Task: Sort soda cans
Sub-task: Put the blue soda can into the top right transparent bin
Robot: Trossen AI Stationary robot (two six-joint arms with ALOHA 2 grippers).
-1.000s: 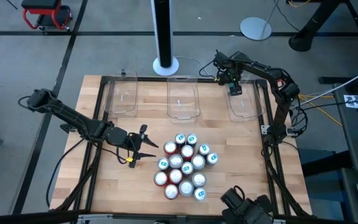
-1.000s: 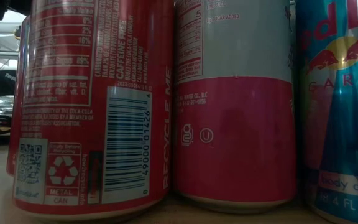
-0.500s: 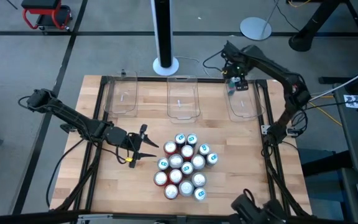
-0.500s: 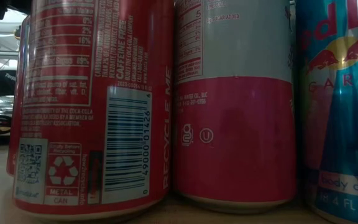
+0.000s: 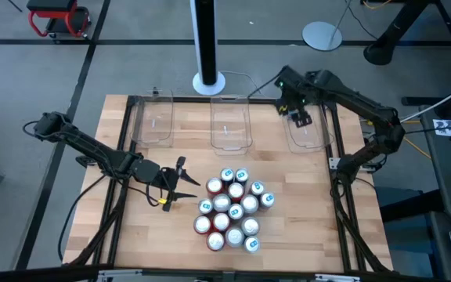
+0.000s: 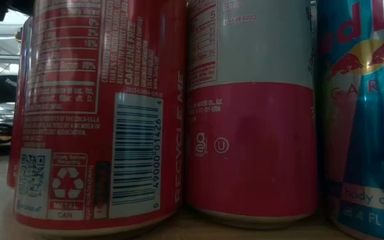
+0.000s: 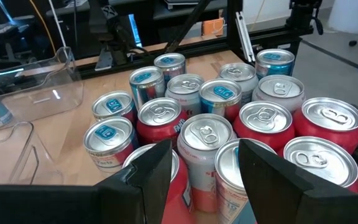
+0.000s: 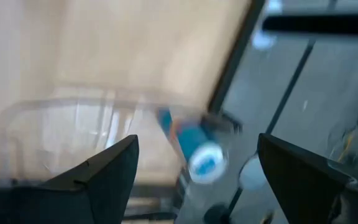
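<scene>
Soda cans: a tight cluster standing on the wooden table, near its front middle; all upright, long axes vertical, silver tops facing up; bodies teal-blue, red, and silver-and-red
Left gripper: raised over the table just beside the cluster's left edge, fingers parted and grasping nothing; from the left wrist view the nearest cans sit right in front of and between the two fingers
Right gripper: raised over the far right clear bin, well apart from the cluster; jaws spread wide, nothing between them
Loose can: teal-blue, seen in the right wrist view between the spread fingers and beyond them, apart from both; tilted, its long axis slanted, its round end toward the camera; blurred, so whether it touches the bin wall cannot be told
Bins: three clear ones in a row along the table's far edge, the left, the middle and the right one
Low view: three upright cans close to the lens, a red one, a silver-and-red one, a teal-blue one, side by side
</scene>
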